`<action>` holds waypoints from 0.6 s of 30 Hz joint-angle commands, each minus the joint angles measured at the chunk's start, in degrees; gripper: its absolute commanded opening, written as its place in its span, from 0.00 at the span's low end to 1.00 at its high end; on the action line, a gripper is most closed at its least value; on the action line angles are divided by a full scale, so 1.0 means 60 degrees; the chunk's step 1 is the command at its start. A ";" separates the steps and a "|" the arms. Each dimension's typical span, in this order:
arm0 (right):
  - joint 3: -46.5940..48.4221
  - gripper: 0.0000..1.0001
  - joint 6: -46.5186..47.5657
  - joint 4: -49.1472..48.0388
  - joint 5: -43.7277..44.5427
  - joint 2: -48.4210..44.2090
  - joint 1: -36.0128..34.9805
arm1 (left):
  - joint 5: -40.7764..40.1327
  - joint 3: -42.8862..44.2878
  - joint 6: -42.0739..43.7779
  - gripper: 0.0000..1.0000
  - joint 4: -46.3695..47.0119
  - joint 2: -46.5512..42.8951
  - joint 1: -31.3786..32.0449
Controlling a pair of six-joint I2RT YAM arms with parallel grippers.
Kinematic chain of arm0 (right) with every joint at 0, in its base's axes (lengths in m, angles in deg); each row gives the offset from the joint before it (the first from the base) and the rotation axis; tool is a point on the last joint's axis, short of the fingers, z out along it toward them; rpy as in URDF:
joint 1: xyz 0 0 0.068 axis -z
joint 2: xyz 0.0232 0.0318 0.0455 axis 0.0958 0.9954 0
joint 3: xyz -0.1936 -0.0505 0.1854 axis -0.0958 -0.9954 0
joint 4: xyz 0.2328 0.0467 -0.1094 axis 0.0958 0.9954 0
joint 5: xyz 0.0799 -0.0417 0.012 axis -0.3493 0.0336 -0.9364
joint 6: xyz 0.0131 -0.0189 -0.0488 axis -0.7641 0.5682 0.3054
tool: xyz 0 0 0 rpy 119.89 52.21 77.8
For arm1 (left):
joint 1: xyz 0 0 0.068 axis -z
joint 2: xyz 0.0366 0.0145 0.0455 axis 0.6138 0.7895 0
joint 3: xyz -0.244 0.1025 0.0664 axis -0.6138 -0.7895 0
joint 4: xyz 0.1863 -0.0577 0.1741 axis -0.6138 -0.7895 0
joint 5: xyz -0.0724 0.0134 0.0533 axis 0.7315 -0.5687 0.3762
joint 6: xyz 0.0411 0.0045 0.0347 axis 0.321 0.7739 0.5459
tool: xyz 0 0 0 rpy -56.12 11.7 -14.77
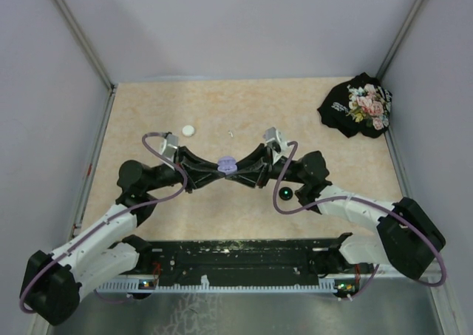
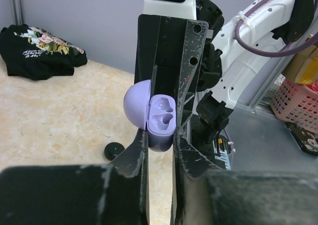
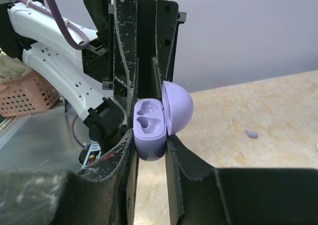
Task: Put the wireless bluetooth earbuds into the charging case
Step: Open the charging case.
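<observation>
From the top camera, the left gripper (image 1: 216, 168) and right gripper (image 1: 237, 168) met nose to nose over the middle of the tan table (image 1: 148, 113), both clamped on the lavender charging case (image 1: 226, 165). A black cloth (image 1: 357, 106) with a flower print sat in the far right corner, and its white lettering was too small to read. A white disc (image 1: 189, 130) and a tiny white bit (image 1: 230, 134) lay beyond the arms, with bare surface around them up to the walls. A black disc (image 1: 284, 194) showing a green light lay near the right arm.

In the left wrist view, the left gripper (image 2: 160, 135) pinched the case (image 2: 160, 116) by its base, with the lid swung open to the left and both wells bare. No brand showed on it. The black disc (image 2: 114, 150) lay on the table below, and a pink basket (image 2: 298, 102) stood off the table edge.

In the right wrist view, the right gripper (image 3: 150, 141) was closed on the same case (image 3: 149, 128). A purple earbud (image 3: 251, 133) lay alone on the table, well apart from the case.
</observation>
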 commanded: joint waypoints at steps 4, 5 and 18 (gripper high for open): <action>0.0168 0.11 0.0049 -0.0426 0.0055 0.0123 -0.0222 | -0.0051 -0.0247 0.0357 0.05 0.0123 -0.0286 0.0000; 0.0166 0.14 0.0096 -0.0352 0.0080 0.0112 -0.0222 | -0.0168 -0.0270 0.0484 0.02 -0.0068 -0.0390 0.0003; 0.0112 0.40 0.0268 0.0022 0.0105 0.0109 0.0022 | -0.1023 -0.0630 0.1906 0.00 -0.1543 -0.1734 0.0007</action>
